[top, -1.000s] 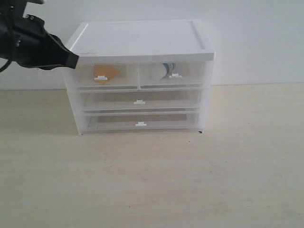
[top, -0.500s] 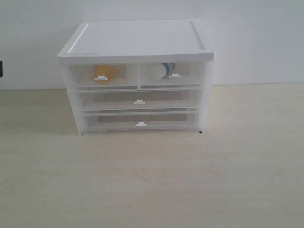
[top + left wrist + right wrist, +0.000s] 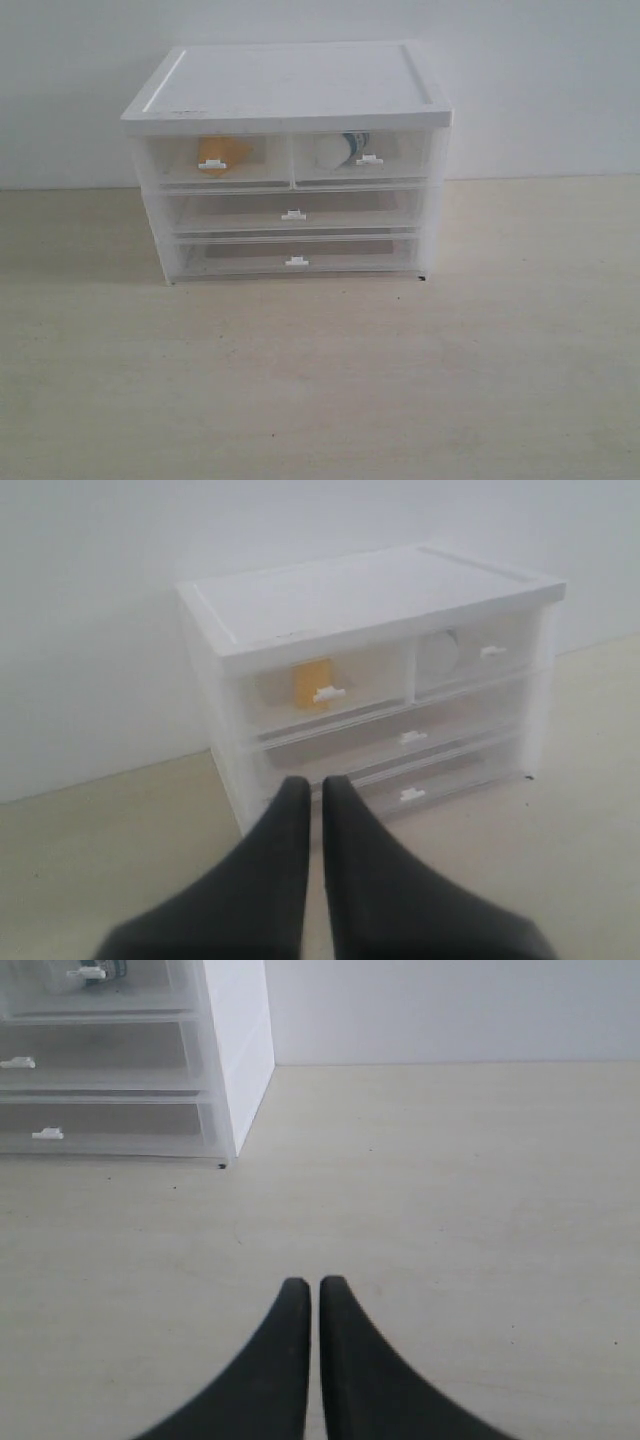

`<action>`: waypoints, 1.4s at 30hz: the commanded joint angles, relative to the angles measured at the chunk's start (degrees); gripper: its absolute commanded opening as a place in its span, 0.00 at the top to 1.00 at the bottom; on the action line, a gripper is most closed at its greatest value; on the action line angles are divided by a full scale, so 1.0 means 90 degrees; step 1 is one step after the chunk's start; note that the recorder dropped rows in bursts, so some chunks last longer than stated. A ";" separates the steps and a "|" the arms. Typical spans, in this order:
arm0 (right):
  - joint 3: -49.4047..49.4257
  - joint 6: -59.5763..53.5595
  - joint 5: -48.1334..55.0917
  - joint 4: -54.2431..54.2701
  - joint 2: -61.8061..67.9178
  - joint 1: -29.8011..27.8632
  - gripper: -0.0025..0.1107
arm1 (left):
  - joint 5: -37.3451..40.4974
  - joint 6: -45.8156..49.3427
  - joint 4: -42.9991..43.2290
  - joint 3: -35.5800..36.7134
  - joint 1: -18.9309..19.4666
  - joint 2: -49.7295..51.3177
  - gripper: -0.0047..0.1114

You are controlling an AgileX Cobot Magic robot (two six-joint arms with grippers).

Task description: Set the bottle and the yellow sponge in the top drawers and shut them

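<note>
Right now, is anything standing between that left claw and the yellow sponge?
Yes. The yellow sponge sits inside the closed top left drawer, so the drawer's clear front stands between it and the left gripper.

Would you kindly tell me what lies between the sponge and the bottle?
Between the sponge and the bottle stand only the adjoining walls of the two shut top drawers, seen in the exterior view.

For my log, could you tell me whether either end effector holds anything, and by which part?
Nothing is held: the left end effector and the right end effector are both shut and empty.
</note>
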 commanded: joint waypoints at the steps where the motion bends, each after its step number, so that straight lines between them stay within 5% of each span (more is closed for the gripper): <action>1: -0.0007 -0.0002 -0.0053 -0.0036 -0.0027 -0.0017 0.97 | -0.0389 -0.0054 0.0093 0.0331 0.0003 -0.0021 0.92; 10: -0.0007 -0.0002 -0.0053 -0.0036 -0.0027 -0.0017 0.97 | 0.0371 -0.2061 0.2467 0.0855 0.0215 -0.1991 0.92; 18: -0.0007 -0.0002 -0.0053 -0.0036 -0.0027 -0.0017 0.97 | 0.0594 -0.3089 0.2936 0.1556 0.0885 -0.2702 0.92; 25: -0.0007 -0.0002 -0.0053 -0.0036 -0.0027 -0.0017 0.97 | 0.0159 -0.3170 0.2834 0.2336 0.0885 -0.2702 0.92; 42: -0.0007 -0.0002 -0.0053 -0.0036 -0.0027 -0.0017 0.97 | 0.0715 -0.3317 0.2834 0.2336 0.0885 -0.2702 0.92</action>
